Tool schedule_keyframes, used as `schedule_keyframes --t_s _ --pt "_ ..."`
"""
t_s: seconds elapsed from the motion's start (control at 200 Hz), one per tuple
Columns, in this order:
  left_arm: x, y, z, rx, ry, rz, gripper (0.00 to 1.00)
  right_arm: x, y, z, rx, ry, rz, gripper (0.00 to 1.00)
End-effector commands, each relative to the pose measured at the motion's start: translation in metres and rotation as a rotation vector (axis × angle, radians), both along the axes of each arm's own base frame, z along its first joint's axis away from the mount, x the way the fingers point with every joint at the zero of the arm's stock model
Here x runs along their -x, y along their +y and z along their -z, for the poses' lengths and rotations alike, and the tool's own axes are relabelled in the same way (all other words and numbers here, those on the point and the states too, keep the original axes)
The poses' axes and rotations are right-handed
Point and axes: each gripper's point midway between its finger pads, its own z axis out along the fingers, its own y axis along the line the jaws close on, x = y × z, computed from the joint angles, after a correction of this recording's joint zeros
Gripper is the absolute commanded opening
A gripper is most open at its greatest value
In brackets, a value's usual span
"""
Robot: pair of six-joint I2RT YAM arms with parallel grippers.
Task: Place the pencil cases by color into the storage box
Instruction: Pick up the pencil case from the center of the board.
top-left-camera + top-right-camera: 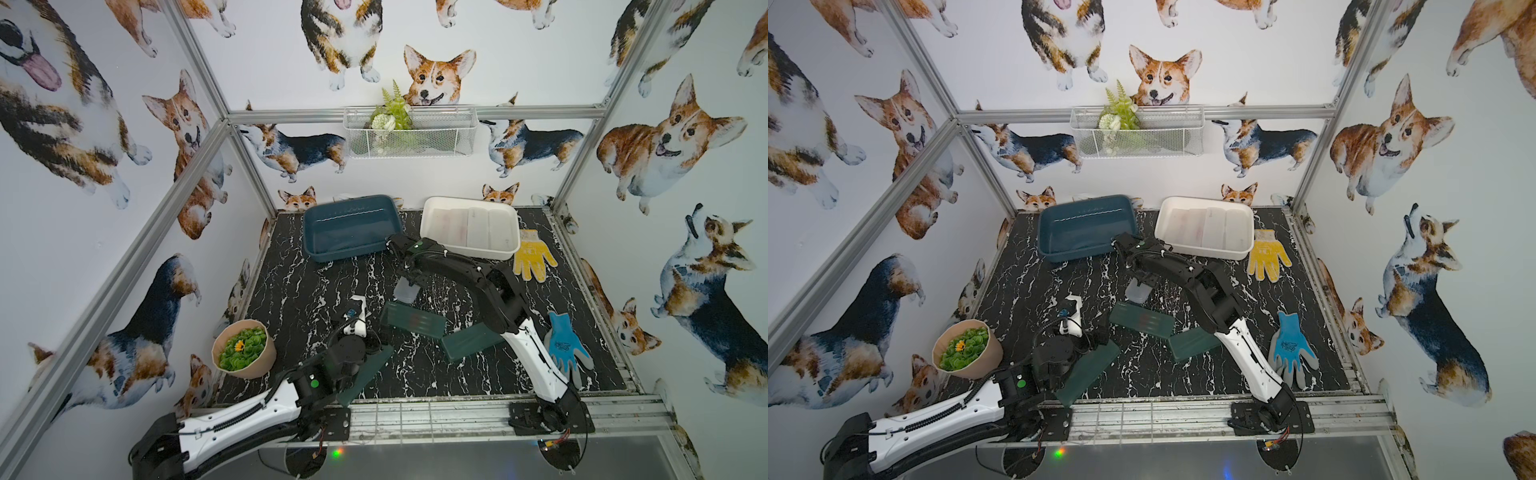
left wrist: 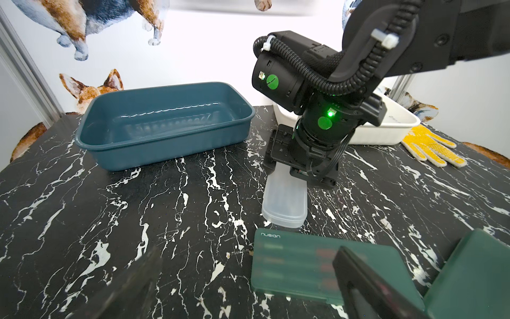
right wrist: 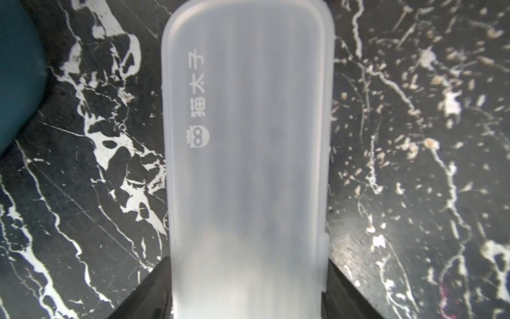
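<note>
A frosted white pencil case (image 3: 245, 138) lies on the black marble table (image 1: 299, 291), mid-table in both top views. My right gripper (image 3: 247, 261) reaches down over its far end, both fingers pressed against its long sides. Three dark green pencil cases show: one (image 1: 413, 320) just in front of the white case, one (image 1: 471, 340) to its right, one (image 1: 365, 374) partly under my left arm. My left gripper (image 2: 248, 256) is open and empty, one finger (image 2: 367, 279) hanging over the nearest green case (image 2: 303, 265). The teal storage box (image 1: 345, 253) looks empty. The white storage box (image 1: 465, 249) holds frosted white cases (image 1: 478, 224).
A yellow glove (image 1: 532, 257) lies right of the white box, and a blue glove (image 1: 565, 345) by the right arm's base. A potted green plant (image 1: 243, 349) stands at the front left. A wire basket (image 1: 409, 133) hangs on the back wall.
</note>
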Motion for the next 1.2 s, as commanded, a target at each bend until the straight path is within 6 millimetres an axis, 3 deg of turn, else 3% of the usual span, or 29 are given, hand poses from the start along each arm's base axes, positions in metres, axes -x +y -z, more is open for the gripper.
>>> schedule_keyframes --t_s 0.0,0.295,0.846,1.191 --pt "0.000 0.003 -0.004 0.025 -0.007 -0.017 1.00 0.010 -0.003 0.002 0.003 0.045 0.006 0.72" --pt "0.000 0.009 -0.007 0.031 -0.015 -0.037 0.99 0.007 0.008 -0.043 -0.041 -0.043 -0.041 0.71" --pt "0.002 0.028 -0.023 0.080 -0.049 -0.104 1.00 0.016 0.028 -0.086 -0.124 -0.104 -0.151 0.71" --pt "-0.005 0.016 -0.030 0.047 -0.053 -0.097 1.00 0.012 0.025 -0.127 -0.129 -0.200 -0.219 0.71"
